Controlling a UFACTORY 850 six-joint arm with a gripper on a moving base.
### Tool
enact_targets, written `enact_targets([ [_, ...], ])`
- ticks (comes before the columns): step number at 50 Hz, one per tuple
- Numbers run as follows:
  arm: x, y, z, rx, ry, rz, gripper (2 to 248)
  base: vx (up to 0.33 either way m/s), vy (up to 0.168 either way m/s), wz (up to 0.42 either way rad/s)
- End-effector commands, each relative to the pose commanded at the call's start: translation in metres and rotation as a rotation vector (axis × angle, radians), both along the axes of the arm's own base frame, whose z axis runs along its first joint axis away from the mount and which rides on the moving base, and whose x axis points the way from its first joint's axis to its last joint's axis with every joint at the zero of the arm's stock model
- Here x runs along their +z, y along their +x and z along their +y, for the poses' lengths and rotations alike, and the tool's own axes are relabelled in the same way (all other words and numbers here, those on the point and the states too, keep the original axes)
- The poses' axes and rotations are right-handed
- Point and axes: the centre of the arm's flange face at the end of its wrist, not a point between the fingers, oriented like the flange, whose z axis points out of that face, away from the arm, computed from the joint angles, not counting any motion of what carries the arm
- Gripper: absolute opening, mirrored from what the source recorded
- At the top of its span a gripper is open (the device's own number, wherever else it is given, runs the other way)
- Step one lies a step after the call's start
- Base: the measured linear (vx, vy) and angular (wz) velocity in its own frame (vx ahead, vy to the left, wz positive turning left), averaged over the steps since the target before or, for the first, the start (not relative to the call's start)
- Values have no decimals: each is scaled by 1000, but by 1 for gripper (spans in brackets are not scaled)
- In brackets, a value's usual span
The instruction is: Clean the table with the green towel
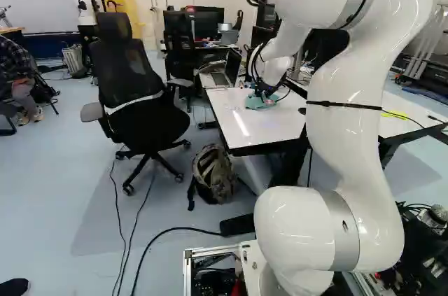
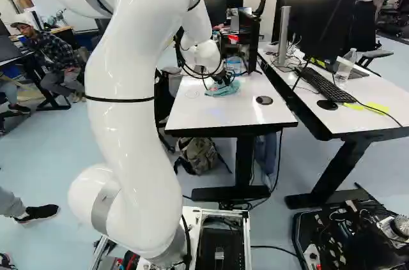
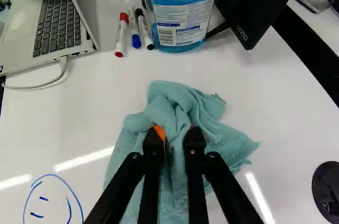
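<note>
Wrist view: we've got our gripper (image 1: 266,94) pinching the green towel (image 3: 177,105), a blue-and-white label (image 3: 183,15) on the bottle (image 3: 183,48) ahead, and a blue doodle (image 3: 43,198), maybe a face.

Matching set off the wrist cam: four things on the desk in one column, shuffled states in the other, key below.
1. green towel
2. laptop
3. bottle
4. drawing

a. open, cable in its side
b. blue lines on the white tabletop
c. pinched in the gripper
d. upright beside the markers

Pairs: 1-c, 2-a, 3-d, 4-b
</note>
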Motion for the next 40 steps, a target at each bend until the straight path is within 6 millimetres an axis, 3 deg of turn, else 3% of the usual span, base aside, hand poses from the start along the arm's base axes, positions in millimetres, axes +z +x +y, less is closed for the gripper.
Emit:
enact_targets([
  [14, 13, -9, 1, -1, -3, -15, 51, 0, 0, 2],
  [40, 45, -70, 17, 5, 5, 19, 51, 0, 0, 0],
])
